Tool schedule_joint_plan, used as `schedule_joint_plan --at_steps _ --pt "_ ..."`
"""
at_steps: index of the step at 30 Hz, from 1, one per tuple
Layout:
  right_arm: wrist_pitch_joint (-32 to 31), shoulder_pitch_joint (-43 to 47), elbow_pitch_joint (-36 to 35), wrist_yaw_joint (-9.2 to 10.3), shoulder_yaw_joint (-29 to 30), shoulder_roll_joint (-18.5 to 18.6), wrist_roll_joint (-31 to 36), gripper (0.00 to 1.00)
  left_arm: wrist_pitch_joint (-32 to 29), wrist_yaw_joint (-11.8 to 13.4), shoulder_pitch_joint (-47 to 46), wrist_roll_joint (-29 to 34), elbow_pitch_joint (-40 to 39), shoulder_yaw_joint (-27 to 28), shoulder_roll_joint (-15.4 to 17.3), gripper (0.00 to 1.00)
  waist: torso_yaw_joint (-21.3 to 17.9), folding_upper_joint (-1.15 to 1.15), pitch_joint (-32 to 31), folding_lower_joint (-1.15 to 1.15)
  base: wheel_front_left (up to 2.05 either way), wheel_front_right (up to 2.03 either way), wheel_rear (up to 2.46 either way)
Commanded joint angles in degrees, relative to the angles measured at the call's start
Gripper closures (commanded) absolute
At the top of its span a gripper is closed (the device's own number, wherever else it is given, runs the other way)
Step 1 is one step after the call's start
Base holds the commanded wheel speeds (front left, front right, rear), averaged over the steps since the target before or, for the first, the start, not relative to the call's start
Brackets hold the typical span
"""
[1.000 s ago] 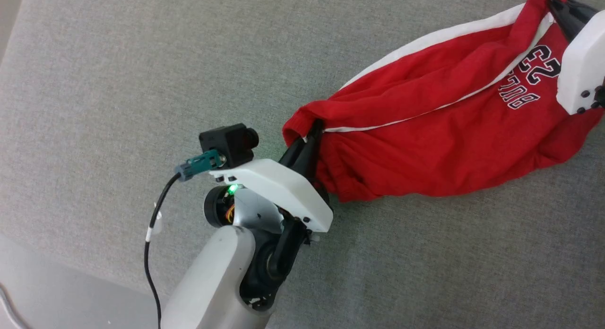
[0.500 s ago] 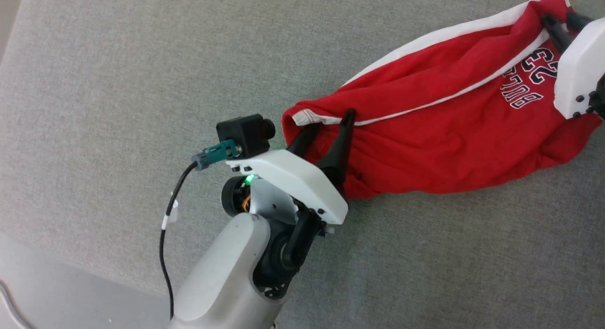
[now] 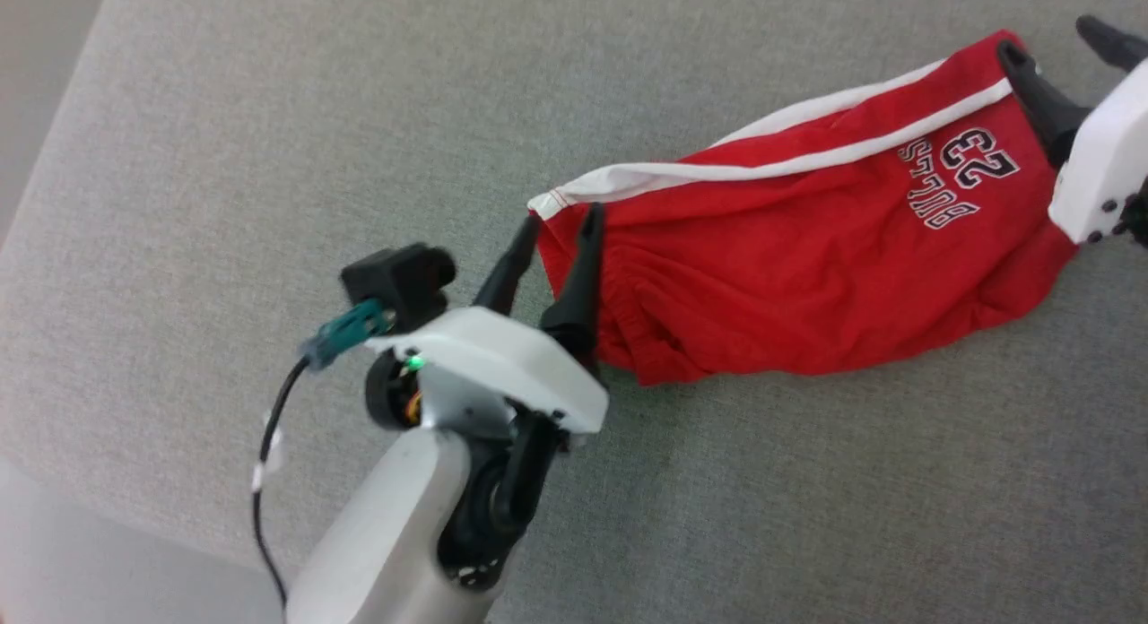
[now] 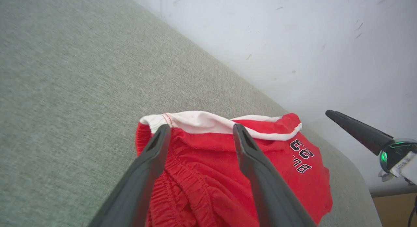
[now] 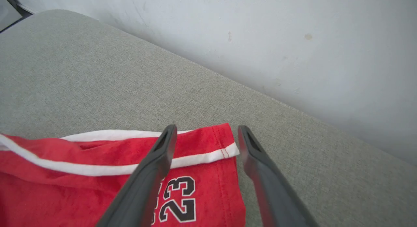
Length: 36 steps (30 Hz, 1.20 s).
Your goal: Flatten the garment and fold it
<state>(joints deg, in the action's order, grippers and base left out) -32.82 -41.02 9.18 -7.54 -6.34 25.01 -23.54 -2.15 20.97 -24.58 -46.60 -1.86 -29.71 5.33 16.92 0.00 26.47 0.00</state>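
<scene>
The garment (image 3: 789, 274), red shorts with white stripes and "BULLS 23" print, lies stretched across the grey surface (image 3: 269, 158). My left gripper (image 3: 560, 225) stands open over its waistband end, fingers apart with nothing pinched, as the left wrist view confirms for the gripper (image 4: 199, 130) above the garment (image 4: 208, 174). My right gripper (image 3: 1058, 37) is open at the printed leg end, one finger over the hem corner. In the right wrist view the gripper (image 5: 206, 132) straddles the hem corner of the garment (image 5: 97, 174) without holding it.
The grey fabric surface has a rounded edge at the lower left (image 3: 90, 507). A pale wall (image 5: 260, 41) runs along its far side. My left forearm (image 3: 395, 534) and its cable rise from the bottom.
Both grippers opened and let go of the garment, which now lies flatter and straighter. The left gripper has drawn back slightly toward the waistband edge; the camera view has shifted.
</scene>
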Motion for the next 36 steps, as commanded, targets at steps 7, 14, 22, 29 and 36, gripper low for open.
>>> schedule_joint_plan --at_steps 7,14,22,29,36 --pt "8.25 13.4 -14.45 0.05 4.53 -4.11 -0.97 0.0 9.96 -0.48 9.05 5.5 -8.41 2.22 6.31 0.0 -2.01 0.0 -9.1 0.0 0.0 0.0 0.0" --pt "17.54 27.25 -22.66 0.05 8.41 -9.29 4.95 0.0 15.66 0.74 15.66 11.78 -9.61 2.62 9.62 0.0 -2.51 0.0 -12.13 0.0 0.0 0.0 0.0" --pt "22.87 41.69 -28.37 0.05 13.38 -19.08 10.08 0.0 16.34 3.91 21.79 14.54 -7.77 2.08 8.26 0.0 -3.29 0.0 -14.84 0.0 0.0 0.0 0.0" --pt "22.54 43.23 -31.02 0.05 13.64 -20.88 12.08 0.0 8.44 3.41 15.27 14.39 -4.9 0.77 9.54 0.0 -4.31 0.0 -15.35 0.0 0.0 0.0 0.0" --pt "21.41 41.71 -32.12 0.05 12.8 -21.02 12.42 0.0 -3.83 0.94 6.06 8.86 1.22 0.07 8.3 0.0 -5.02 0.0 -13.04 0.0 0.0 0.0 0.0"
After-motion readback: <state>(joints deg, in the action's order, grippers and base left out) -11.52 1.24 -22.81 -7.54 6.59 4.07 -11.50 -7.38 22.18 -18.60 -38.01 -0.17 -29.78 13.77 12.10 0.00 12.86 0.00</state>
